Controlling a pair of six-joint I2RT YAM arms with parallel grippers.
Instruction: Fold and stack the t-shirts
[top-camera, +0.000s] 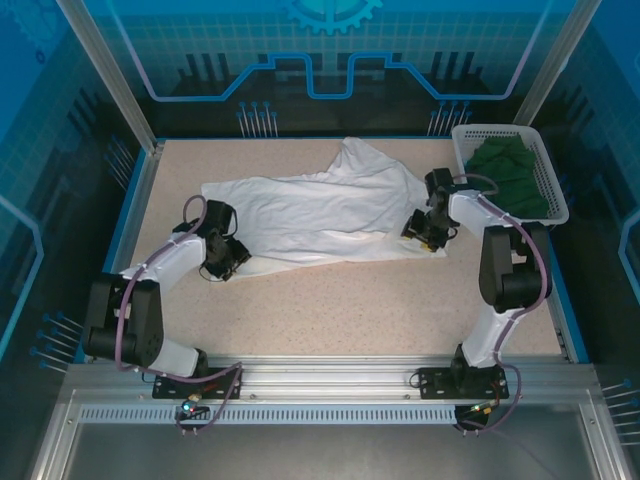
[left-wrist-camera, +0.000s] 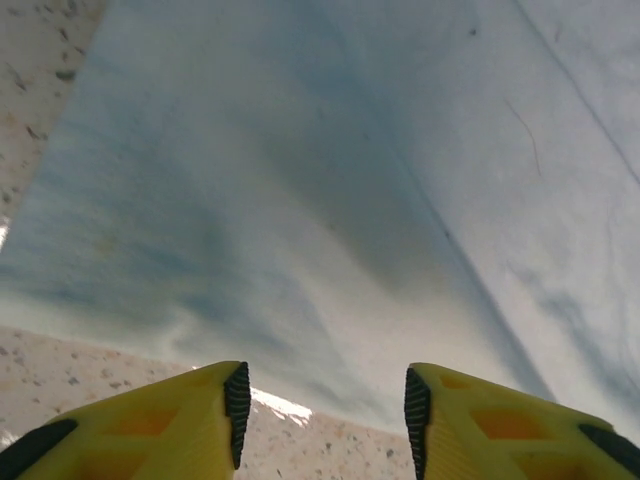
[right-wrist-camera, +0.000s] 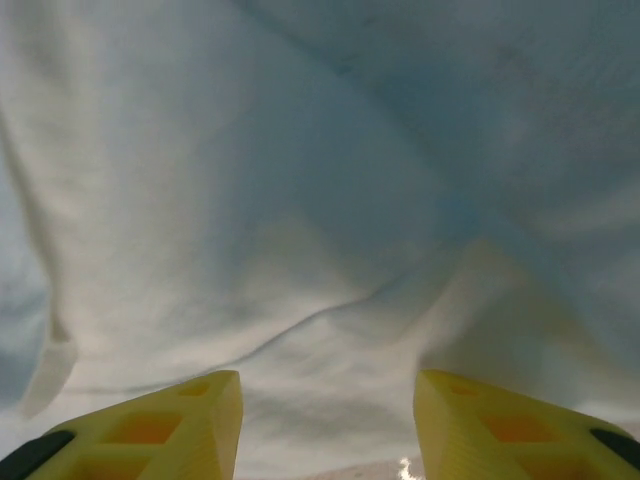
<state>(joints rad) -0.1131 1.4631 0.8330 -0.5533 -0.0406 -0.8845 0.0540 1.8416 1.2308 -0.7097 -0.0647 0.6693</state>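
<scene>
A big white t-shirt lies spread out in the middle of the speckled table. It is a bit wrinkled, and one part sticks up toward the top of the frame. A dark green t-shirt sits bunched up inside a white basket at the upper right of the table.

The left gripper is low, at the lower left corner of the white t-shirt. In the left wrist view its yellow fingers stand apart with a gap between them. They hold nothing. The edge of the white cloth is just past the tips, and a strip of table shows in the gap.

The right gripper is at the lower right corner of the white t-shirt, near the basket. In the right wrist view its yellow fingers are also apart and hold nothing. Soft white cloth with folds lies right in front of them.
</scene>
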